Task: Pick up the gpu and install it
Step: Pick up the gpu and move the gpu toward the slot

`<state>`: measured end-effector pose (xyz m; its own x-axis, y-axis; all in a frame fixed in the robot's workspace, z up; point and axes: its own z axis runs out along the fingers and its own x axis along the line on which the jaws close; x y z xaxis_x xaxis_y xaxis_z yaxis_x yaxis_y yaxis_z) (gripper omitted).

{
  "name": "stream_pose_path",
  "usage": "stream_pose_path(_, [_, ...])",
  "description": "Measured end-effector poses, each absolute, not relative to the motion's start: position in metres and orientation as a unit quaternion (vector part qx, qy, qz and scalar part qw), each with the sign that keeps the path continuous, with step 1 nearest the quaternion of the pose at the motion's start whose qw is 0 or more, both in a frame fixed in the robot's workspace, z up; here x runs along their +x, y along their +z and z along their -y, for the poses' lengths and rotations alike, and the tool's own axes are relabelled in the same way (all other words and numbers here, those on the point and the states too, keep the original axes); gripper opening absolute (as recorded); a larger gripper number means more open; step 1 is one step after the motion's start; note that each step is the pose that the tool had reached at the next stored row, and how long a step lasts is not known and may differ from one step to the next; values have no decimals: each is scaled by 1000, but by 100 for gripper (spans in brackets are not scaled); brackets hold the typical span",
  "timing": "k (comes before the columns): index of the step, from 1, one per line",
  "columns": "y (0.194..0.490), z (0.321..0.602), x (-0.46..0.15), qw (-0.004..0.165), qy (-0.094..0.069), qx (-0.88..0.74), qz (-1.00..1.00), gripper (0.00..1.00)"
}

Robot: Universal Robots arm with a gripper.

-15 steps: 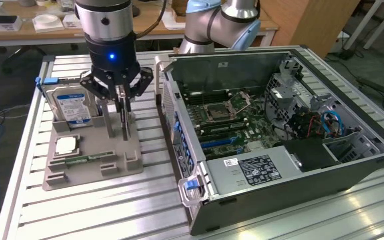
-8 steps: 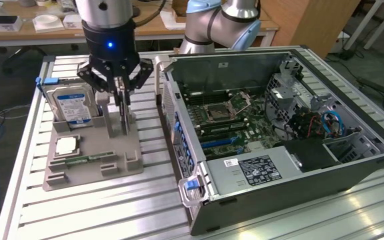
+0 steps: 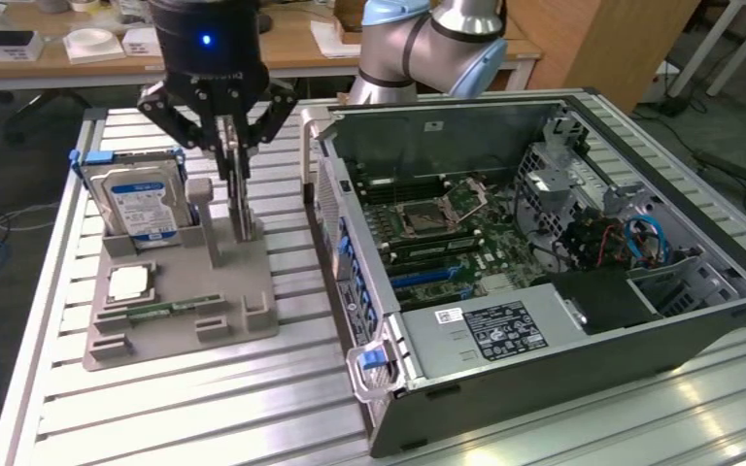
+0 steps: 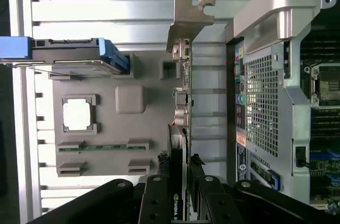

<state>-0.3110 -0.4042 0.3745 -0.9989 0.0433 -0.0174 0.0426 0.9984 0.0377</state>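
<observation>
The gpu (image 3: 240,209) is stood upright on its edge at the grey moulded tray (image 3: 179,335), right by a blocky post, and it's pinched from both flat sides by the gripper (image 3: 233,170), black linkage fingers pulled in narrow around the card. Whether its lower edge is seated in the tray or lifted a touch can't be told.

From the wrist view the gpu (image 4: 180,123) is seen edge-on: a thin dark board with a brownish edge, shiny connectors along it and a bent bare-metal bracket at the far end. The gripper (image 4: 179,195) is closed on the near end.

Also parked in the tray (image 4: 111,126): a silver hard drive (image 3: 140,204) with a blue label, a square processor (image 3: 131,282) and a green memory stick (image 3: 166,309). Everything is laid on a ribbed aluminium table (image 3: 218,413). The open computer case (image 3: 684,335) is set just beside the tray, towards the exterior view's right, perforated steel back panel facing the tray.
</observation>
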Motion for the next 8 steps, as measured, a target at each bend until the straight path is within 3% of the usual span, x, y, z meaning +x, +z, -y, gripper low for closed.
stream_pose_path(8, [411,404,-310,9,19,21,-1000,26])
